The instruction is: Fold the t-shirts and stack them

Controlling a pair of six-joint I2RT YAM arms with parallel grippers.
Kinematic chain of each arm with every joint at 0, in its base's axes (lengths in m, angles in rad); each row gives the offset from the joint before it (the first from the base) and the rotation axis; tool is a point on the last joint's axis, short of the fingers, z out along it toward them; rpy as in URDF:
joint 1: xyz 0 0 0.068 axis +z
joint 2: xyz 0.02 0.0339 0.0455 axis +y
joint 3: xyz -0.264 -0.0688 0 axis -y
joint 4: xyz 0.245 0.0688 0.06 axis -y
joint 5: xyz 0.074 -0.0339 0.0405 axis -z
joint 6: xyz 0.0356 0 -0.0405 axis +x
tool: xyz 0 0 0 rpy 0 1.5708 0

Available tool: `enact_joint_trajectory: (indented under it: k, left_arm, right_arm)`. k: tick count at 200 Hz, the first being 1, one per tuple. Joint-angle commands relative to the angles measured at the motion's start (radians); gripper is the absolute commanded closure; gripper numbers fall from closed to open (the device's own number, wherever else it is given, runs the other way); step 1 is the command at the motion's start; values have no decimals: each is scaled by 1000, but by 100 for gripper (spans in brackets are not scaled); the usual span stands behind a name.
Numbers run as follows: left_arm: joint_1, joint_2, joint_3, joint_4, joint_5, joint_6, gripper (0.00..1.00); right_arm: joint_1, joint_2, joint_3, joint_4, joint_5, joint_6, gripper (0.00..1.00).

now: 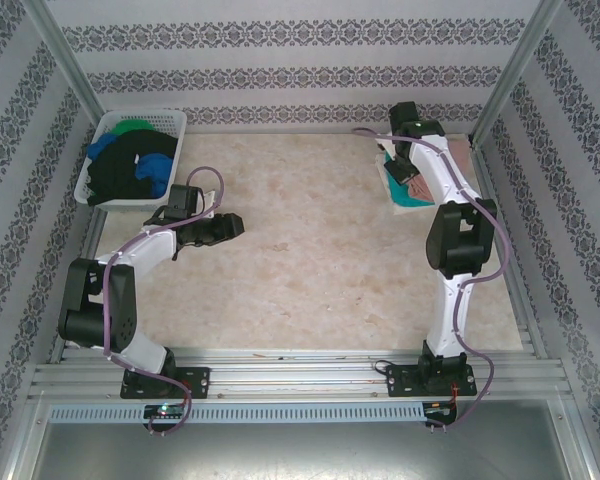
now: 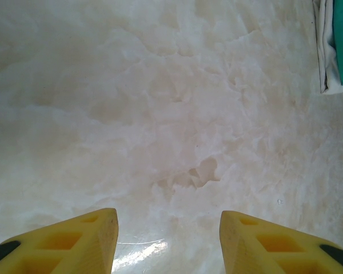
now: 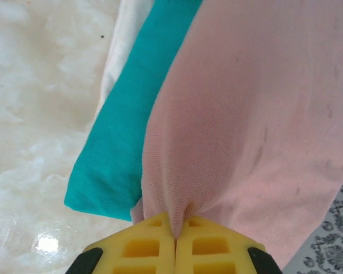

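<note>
Right pincer: in the right wrist view the right gripper (image 3: pixel 175 228) is seen closed, its 2 yellow fingers pressed together with a pucker of the salmon-pink shirt (image 3: pixel 246 114) pinched in the seam between them.
Left pincer: in the left wrist view the left gripper (image 2: pixel 168 228) is seen partly open, with nothing between the 2 fingers and bare table (image 2: pixel 160 103) below.
Stack: the salmon-pink shirt is laid on top of the teal shirt (image 3: pixel 131 125), and a white cloth (image 3: pixel 117 51) is seen under both. The pile lies at the far right corner of the table, near the patterned wall (image 3: pixel 331 228).
Given by the top view: a basket (image 1: pixel 105 130) is placed at the far left corner, and a black shirt (image 1: pixel 120 170), a blue shirt (image 1: pixel 155 170) and a green shirt (image 1: pixel 130 127) are heaped in it. The left gripper is held just in front of the basket, well apart from the stack.
Given by the wrist views: the grip on the pink cloth is made plain at close range, while from above it is covered by the right arm's wrist.
Cut off: the stack is clipped by the top right edge of the left wrist view, so that 1 teal strip and 1 white strip are left.
Hard to make out: how many garments are tangled in the basket cannot be told, and the folds of the stack are largely hidden by the right arm from above.
</note>
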Motion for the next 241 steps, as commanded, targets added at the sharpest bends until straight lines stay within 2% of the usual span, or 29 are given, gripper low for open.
enact_joint_trajectory:
  k: [1, 17, 51, 76, 83, 100, 110, 122, 149, 163, 173, 180, 195, 206, 214, 241]
  left_arm:
    - [13, 17, 7, 38, 28, 4, 50]
    - [14, 12, 1, 44, 25, 2, 50]
    - [15, 6, -22, 75, 26, -3, 50]
    - [19, 30, 0, 53, 43, 7, 51]
    - [19, 31, 5, 49, 44, 8, 51]
    - [19, 27, 10, 40, 43, 10, 51]
    - [19, 19, 5, 45, 37, 8, 51]
    - [18, 14, 1, 50, 29, 4, 51]
    - [19, 18, 7, 28, 21, 4, 51]
    - [19, 12, 8, 18, 13, 8, 51]
    - [18, 6, 9, 10, 1, 10, 51]
    - [18, 3, 10, 7, -5, 9, 51]
    - [20, -2, 14, 5, -8, 8, 51]
    - [20, -1, 19, 2, -11, 8, 51]
    - [20, 2, 27, -5, -11, 10, 51]
    - [20, 4, 40, -24, -11, 21, 51]
  right_arm:
    - [43, -34, 27, -39, 55, -94, 94]
    - [43, -42, -10, -42, 17, -73, 94]
    - [40, -81, -227, 55, -122, -45, 92]
    - [16, -83, -317, 125, -146, -24, 88]
    - [10, -76, -317, 133, -143, -15, 83]
    - [-12, -60, -301, 127, -135, -9, 80]
    - [-23, -54, -285, 117, -147, 1, 69]
    - [-29, -56, -255, 75, -175, 17, 61]
    - [-22, -161, -241, 55, -261, 71, 52]
    - [-26, -250, -285, 127, -300, 134, 44]
    - [-37, -299, -327, 216, -306, 219, 30]
    - [-49, -318, -352, 273, -321, 284, 25]
    - [-77, -311, -378, 378, -337, 426, 23]
    - [-88, -267, -357, 416, -264, 535, 24]
    - [-98, -213, -310, 400, -217, 605, 28]
    - [-118, -14, -96, 290, -164, 726, 29]
